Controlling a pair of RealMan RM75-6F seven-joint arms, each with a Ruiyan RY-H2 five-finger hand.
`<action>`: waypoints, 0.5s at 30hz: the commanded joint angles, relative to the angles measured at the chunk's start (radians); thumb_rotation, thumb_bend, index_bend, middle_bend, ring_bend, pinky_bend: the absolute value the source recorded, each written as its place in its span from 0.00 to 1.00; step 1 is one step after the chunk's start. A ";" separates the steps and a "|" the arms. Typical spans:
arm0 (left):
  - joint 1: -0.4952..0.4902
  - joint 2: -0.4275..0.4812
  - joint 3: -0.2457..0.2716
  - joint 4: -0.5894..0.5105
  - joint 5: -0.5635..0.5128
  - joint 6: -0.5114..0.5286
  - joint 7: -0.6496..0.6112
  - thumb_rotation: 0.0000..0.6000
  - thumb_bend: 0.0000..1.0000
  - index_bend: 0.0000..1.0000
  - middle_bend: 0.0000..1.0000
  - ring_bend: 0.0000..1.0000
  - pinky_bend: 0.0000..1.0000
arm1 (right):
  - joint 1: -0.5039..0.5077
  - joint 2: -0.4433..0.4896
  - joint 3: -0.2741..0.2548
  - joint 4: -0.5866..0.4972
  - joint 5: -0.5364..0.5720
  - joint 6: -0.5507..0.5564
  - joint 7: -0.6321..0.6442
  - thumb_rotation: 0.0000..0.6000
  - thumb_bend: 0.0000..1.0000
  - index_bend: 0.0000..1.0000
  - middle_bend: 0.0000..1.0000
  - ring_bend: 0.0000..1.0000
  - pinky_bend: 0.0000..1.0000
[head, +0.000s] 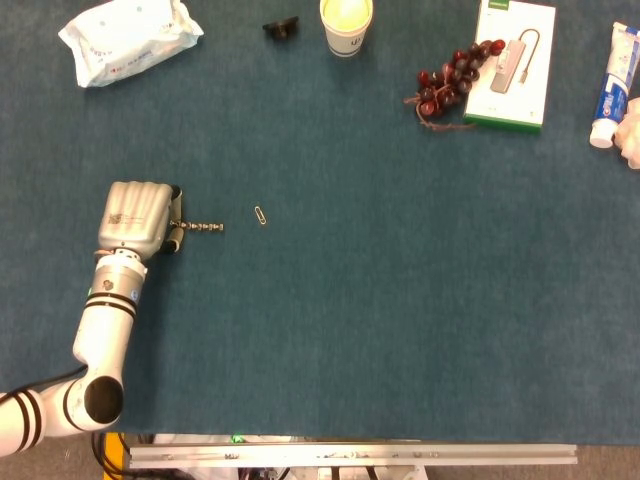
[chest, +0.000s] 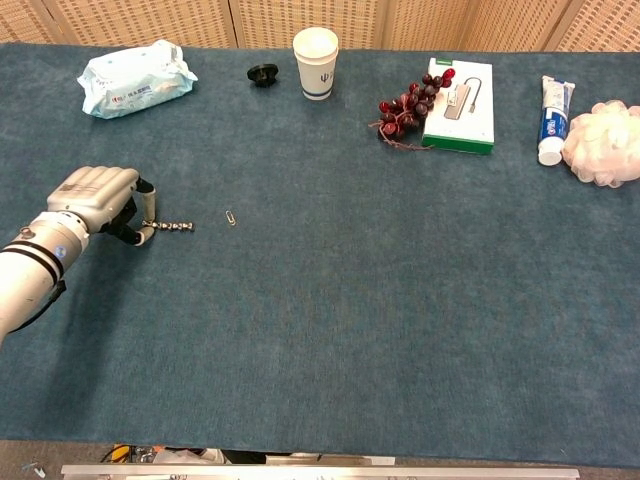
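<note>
Left hand: left hand (head: 136, 217) sits at the left middle of the head view, knuckles up, fingers curled down toward the blue table (head: 380, 320); the fingertips pinch the near end of a small dark drill bit (head: 203, 228), likely a low grip because the piece is thin and lies flat.
Drill bit: lies level on the table, its free end pointing right; in the chest view the drill bit (chest: 174, 227) juts out from the left hand (chest: 98, 199) at the left edge.
Paper clip: paper clip (head: 260, 215) lies just right of the bit's tip, apart from it.
Right hand: not seen in either view.
Far edge, left: packet of wipes (head: 128, 37) in the upper left, a small black cap (head: 281, 25) and a paper cup (head: 346, 24) at top centre.
Far edge, right: bunch of red grapes (head: 450, 77) touching a white and green box (head: 515, 62); toothpaste tube (head: 614, 84) and a white bath pouf (chest: 602, 145) at the upper right.
</note>
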 joint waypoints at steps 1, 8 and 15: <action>-0.003 -0.001 0.000 0.001 -0.006 -0.001 0.003 1.00 0.33 0.53 0.91 0.93 1.00 | -0.001 0.000 0.000 0.000 0.000 0.001 0.000 1.00 0.30 0.39 0.39 0.39 0.51; -0.008 -0.002 -0.001 -0.002 -0.008 0.005 -0.004 1.00 0.36 0.56 0.92 0.93 1.00 | -0.005 0.001 0.001 0.002 0.002 0.003 0.002 1.00 0.30 0.39 0.39 0.40 0.51; -0.005 0.009 0.004 -0.013 0.012 0.020 -0.019 1.00 0.37 0.59 0.92 0.93 1.00 | -0.005 -0.001 0.001 0.005 0.001 0.002 0.008 1.00 0.30 0.39 0.39 0.40 0.51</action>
